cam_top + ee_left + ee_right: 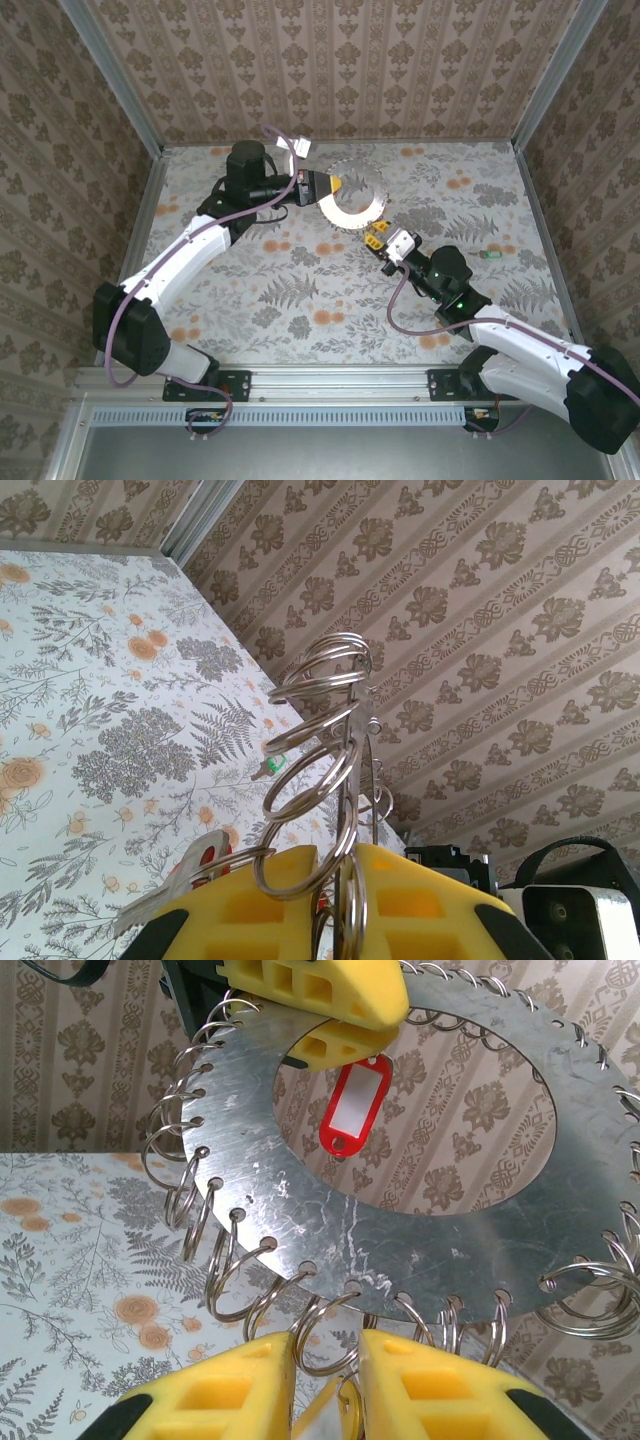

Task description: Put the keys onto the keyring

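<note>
The keyring (352, 212) is a flat silvery ring plate (330, 1220) with many small split rings (318, 730) round its edge, held up above the table. My left gripper (328, 186) is shut on the plate's rim (348, 885). A red-tagged key (352, 1103) hangs by its fingers, its tag also showing at the left (195, 868). My right gripper (380, 240) is just below the plate's lower edge, part open by a yellow-tagged key (335, 1410). One split ring (335, 1335) dips between its fingertips (327, 1355). A green-headed key (487, 254) lies on the table at the right (272, 766).
The floral table (300, 290) is walled by patterned panels with metal corner posts (115, 75). Purple cables run along both arms (400, 300). The left arm reaches to the back middle, and the right arm comes in from the front right.
</note>
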`<state>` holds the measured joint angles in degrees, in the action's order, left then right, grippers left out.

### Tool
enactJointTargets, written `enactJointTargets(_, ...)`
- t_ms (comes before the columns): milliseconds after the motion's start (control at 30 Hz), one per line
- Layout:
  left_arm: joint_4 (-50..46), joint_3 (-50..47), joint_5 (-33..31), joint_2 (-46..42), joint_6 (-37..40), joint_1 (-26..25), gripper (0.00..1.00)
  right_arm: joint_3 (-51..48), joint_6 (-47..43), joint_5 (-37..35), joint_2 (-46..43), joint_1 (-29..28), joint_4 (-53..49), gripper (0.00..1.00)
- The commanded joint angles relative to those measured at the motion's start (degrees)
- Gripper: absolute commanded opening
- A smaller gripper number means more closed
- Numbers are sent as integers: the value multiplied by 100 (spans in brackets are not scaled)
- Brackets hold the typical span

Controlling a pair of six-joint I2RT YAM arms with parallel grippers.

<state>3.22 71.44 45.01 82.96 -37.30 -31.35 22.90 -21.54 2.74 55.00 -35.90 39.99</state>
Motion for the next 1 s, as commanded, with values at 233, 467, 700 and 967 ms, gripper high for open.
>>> enactJointTargets(233, 393, 10, 45, -263, -137, 21, 0, 196, -16, -138, 150, -44, 383, 26)
enactJointTargets(467, 410, 26, 26, -254, -145, 16, 0, 172, -69, -382, 294, -73, 636, 26)
enactJointTargets(700, 425, 36, 28, -244, -164, 22, 0, 128, -104, -468, 318, -84, 681, 29)
enactJointTargets(967, 459, 24, 25, -243, -190, 17, 0, 145, -110, -446, 391, -93, 673, 27)
